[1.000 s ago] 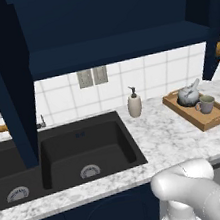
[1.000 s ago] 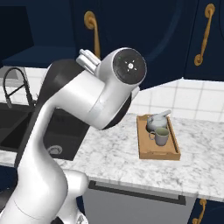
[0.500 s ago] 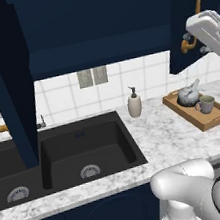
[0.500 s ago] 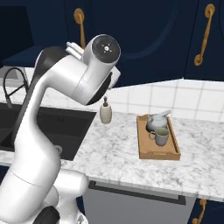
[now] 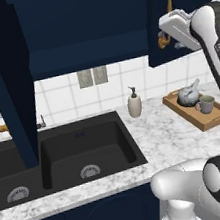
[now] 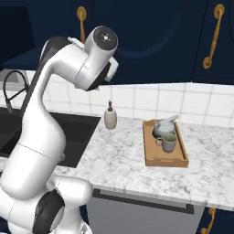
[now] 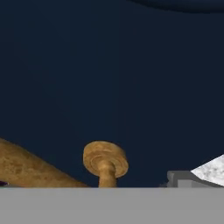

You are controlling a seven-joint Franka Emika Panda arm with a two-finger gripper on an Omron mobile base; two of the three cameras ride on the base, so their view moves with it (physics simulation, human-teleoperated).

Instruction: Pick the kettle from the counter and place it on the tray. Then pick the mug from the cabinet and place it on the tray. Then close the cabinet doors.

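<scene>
The left base view looks forward and down from behind the arm's left, over the sink [image 5: 83,152] toward the tray [image 5: 196,113] at far right. The right base view looks from the other side, nearer the tray [image 6: 164,153]. These 2 views share counter [image 6: 119,155] and tray. The hand view sits very close against a navy cabinet door [image 7: 109,74], its brass handle [image 7: 105,164] just ahead of the fingers.
</scene>
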